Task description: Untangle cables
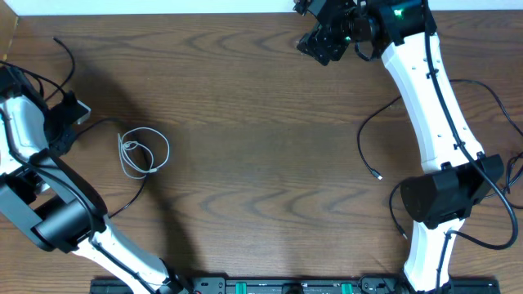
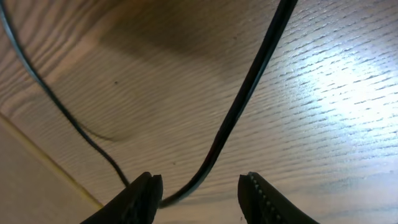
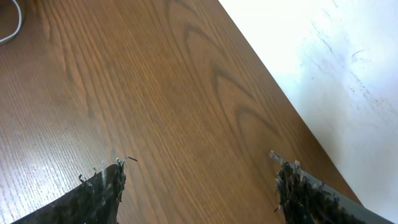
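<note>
Left wrist: black cable (image 2: 246, 87) inside spread left gripper (image 2: 200, 183), maybe touching; right gripper (image 3: 199, 167) spread.

The left arm folds back on itself, the left gripper (image 2: 199, 194) with jaws partly apart; the right arm stretches far forward, the right gripper (image 3: 198, 179) spread wide.

Dark wood-grain table (image 1: 245, 122) — smooth, faintly glossy; black cable (image 2: 247, 93) — slick, rubbery sheath.

No legible txt, labels, brands, nos. or signs in any view: none on desk (image 1: 245, 98), white cable (image 1: 129, 153), black cable (image 1: 359, 140) or arm shells (image 1: 425, 90).
</note>
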Tool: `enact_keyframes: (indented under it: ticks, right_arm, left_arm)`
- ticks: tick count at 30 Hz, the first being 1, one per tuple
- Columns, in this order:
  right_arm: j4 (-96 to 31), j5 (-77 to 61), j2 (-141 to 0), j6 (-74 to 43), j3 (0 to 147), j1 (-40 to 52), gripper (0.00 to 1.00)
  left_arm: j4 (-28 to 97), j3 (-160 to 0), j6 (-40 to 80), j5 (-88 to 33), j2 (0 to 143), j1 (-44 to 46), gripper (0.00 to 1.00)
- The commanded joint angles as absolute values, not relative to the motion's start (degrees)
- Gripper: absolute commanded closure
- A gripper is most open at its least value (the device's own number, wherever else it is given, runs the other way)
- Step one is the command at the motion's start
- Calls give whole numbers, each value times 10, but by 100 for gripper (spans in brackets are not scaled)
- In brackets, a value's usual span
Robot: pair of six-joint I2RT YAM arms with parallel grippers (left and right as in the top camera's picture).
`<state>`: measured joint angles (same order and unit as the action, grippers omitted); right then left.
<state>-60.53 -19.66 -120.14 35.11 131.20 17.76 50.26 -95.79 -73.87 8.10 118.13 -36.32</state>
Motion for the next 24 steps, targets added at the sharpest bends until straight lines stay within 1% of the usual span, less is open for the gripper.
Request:
enact_keyframes:
  ticks: [1,2,4,6,7,10,11,16,20,24]
  right_arm:
    - [-604,-203,-1181,343,1323,185,24]
    - [-604,-203,-1181,343,1323,185,24]
    - [-604,-203,-1181,343,1323,185,24]
    - [-604,-203,-1181,343,1323,185,24]
    - [-604,-203,-1181,343,1323,185,23]
    - [-604,-203,-1181,343,1323,185,23]
    - [-604,-203,-1181,343,1323,185,23]
    - [-604,-203,-1181,343,1323,185,23]
    - [-597,-195,-1181,348,1323,185,22]
    - [-575,-133,-1179,348,1323,176,19]
  left_arm:
    - [500,-951,-744,84,1198,-366,59]
    - [500,-951,-744,84,1198,-366,59]
    - [500,-951,-744,84,1198,-366,48]
    - [499,-951,-744,84,1198,-366,47]
    - [497,-950,-744,84,1198,-366,54]
    - [493,-948,-744,83,1198,-366,87]
    - [493,-948,-743,81,1198,-366,92]
    - [494,-948,-732,82,1198,-365,92]
    - [494,-948,-717,82,1198,-347,93]
    - [472,-948,-717,82,1184,-305,93]
